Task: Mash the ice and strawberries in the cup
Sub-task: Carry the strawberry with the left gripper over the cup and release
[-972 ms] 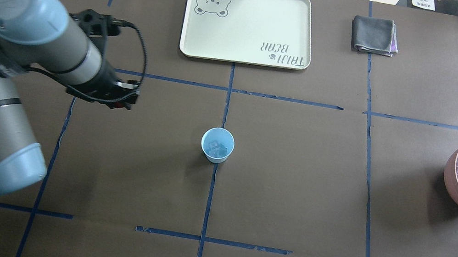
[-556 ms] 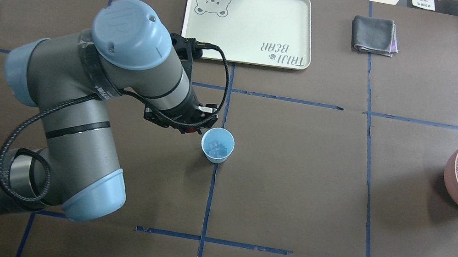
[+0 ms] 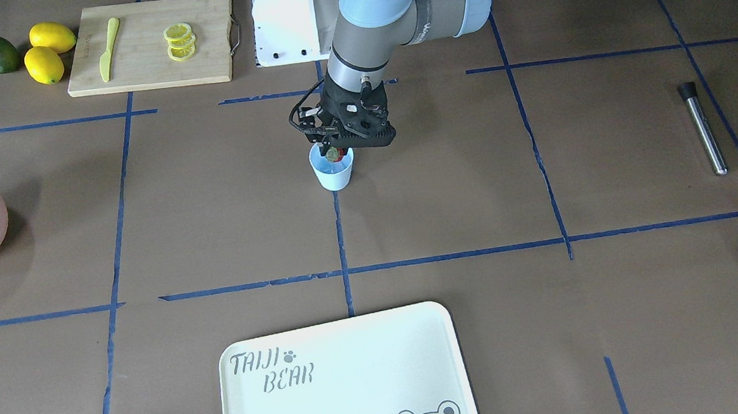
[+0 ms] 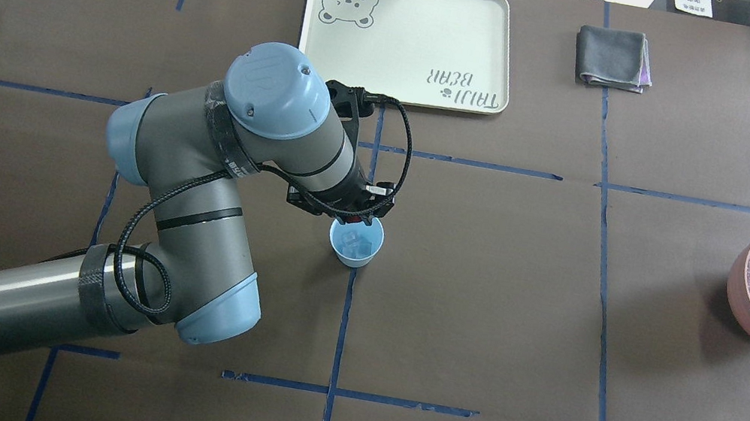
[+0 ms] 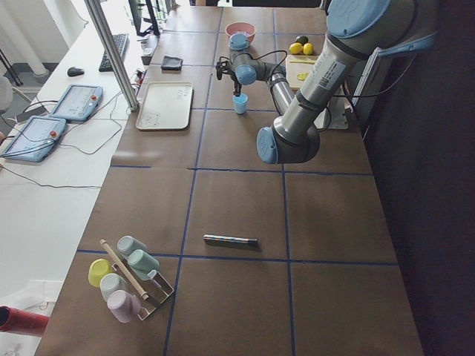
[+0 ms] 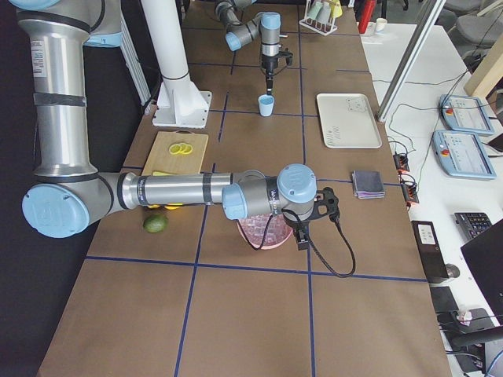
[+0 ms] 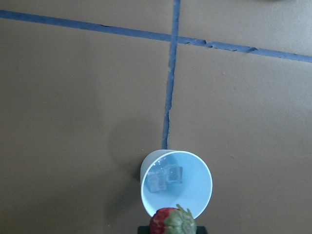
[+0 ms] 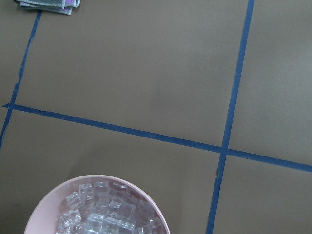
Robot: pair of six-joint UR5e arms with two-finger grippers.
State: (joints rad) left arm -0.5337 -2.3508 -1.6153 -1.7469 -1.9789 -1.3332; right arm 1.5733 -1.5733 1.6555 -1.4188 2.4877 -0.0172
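Over cup (image 3: 333,175) rim | left gripper (image 3: 334,152) moved in since earlier | gripping strawberry (image 7: 168,222)

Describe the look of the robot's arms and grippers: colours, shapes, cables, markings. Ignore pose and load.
Both the left arm and the right arm are grey round tubes with light blue joint caps and black bands. A black cable loops by each wrist. The left gripper is black and boxy. Any lettering is too small to read.

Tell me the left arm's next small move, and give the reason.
Probably nudge the left gripper a little further over the cup before any release. It grips the strawberry above the cup's near rim, not its middle, and ice already lies inside.
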